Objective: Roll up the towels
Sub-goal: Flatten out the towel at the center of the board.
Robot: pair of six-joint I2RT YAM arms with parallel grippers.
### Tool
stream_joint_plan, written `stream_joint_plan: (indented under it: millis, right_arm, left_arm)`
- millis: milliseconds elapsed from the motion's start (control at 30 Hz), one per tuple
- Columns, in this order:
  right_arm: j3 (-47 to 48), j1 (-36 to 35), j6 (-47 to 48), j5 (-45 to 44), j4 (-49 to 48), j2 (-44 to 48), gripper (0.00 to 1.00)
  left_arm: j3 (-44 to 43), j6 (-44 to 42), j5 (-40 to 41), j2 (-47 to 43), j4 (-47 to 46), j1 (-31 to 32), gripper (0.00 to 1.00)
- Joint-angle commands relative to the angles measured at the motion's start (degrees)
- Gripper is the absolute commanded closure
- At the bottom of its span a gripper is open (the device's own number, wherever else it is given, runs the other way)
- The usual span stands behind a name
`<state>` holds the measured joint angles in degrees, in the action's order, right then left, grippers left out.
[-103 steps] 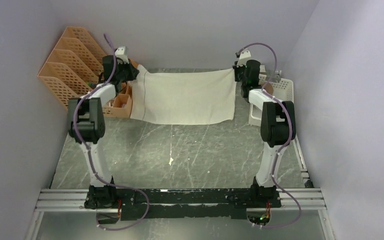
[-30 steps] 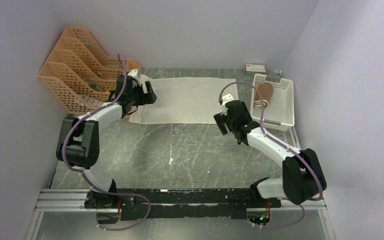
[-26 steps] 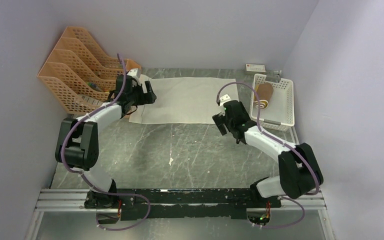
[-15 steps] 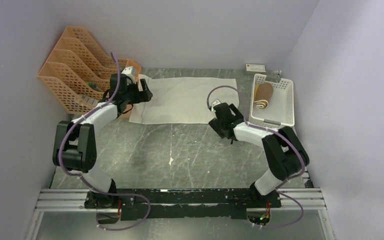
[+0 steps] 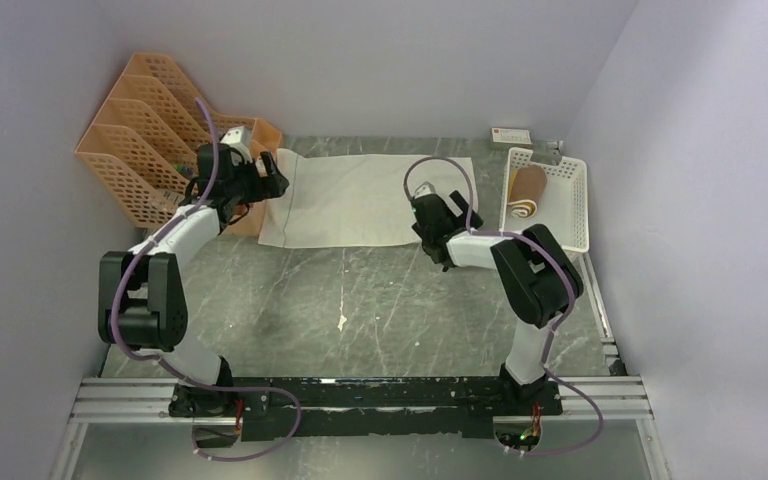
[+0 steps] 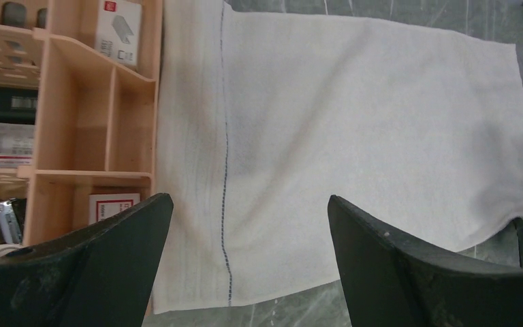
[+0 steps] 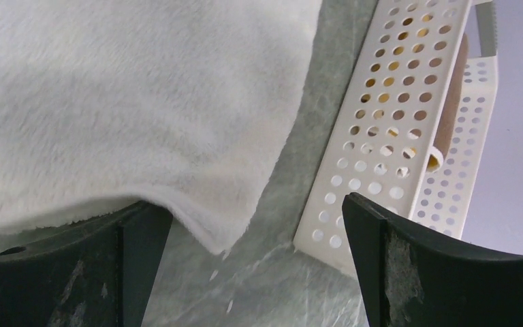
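Note:
The cream-white towel (image 5: 360, 200) lies spread flat at the back of the table. My left gripper (image 5: 270, 184) hovers open over its left edge; in the left wrist view the fingers (image 6: 122, 235) straddle the towel (image 6: 354, 122) and its blue stitched line without touching. My right gripper (image 5: 436, 228) stands open over the towel's near right corner (image 7: 129, 102), with the corner between the jaws (image 7: 259, 204). The brown towel (image 5: 526, 193) lies rolled in the white basket (image 5: 570, 210), and shows through the basket's wall (image 7: 453, 95).
An orange file rack (image 5: 150, 130) and a plastic compartment box (image 6: 88, 122) with small items stand against the towel's left edge. The perforated basket (image 7: 388, 136) sits just right of the towel's corner. A small white box (image 5: 512, 135) lies at the back right.
The towel, earlier held up by both grippers, now lies flat and released. The left gripper drew back to the left. The right arm folded, bringing its gripper left toward the towel's near right corner.

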<state>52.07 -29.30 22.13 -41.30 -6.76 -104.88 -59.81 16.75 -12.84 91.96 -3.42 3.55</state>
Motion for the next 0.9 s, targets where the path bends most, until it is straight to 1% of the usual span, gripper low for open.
stream_joint_plan:
  millis: [0, 233, 433, 533, 567, 600, 633, 733, 867]
  right_arm:
    - [1.3, 3.8, -1.3, -1.2, 0.0, -5.1, 0.0]
    - [1.6, 9.2, -3.1, -2.3, 0.1, -4.8, 0.0]
    - [1.7, 9.6, 3.9, -3.5, -2.4, -5.7, 0.0]
    - [1.3, 9.2, 5.1, -3.9, -4.7, -4.2, 0.05]
    - [1.2, 9.2, 5.4, -4.5, -5.6, -3.5, 0.1]
    - [1.4, 9.2, 5.8, -5.2, -6.4, -3.0, 0.2]
    - [1.7, 9.1, 6.4, -5.6, -6.5, -2.6, 0.26]
    - [0.8, 8.2, 8.7, -6.3, -10.5, -0.6, 0.28]
    - [-0.2, 7.1, 10.1, -4.4, -15.3, 4.1, 0.22]
  left_arm:
    - [0.5, -1.1, -2.8, -2.3, 0.3, -1.8, 0.03]
    - [0.4, -1.6, -3.6, -3.3, 0.7, -3.2, 0.03]
    - [0.4, -1.6, -4.6, -3.4, 0.7, -3.9, 0.03]
    - [0.6, -1.6, -4.7, -3.7, 0.7, -4.0, 0.03]
    - [0.5, -1.7, -4.7, -3.8, 0.8, -4.2, 0.04]
    - [0.5, -1.7, -4.7, -3.9, 0.9, -4.3, 0.03]
    - [0.5, -1.8, -4.8, -4.1, 0.9, -4.4, 0.03]
    - [0.6, -1.8, -5.0, -4.4, 0.9, -4.7, 0.03]
    - [0.9, -1.5, -5.5, -4.7, 0.6, -5.1, 0.03]
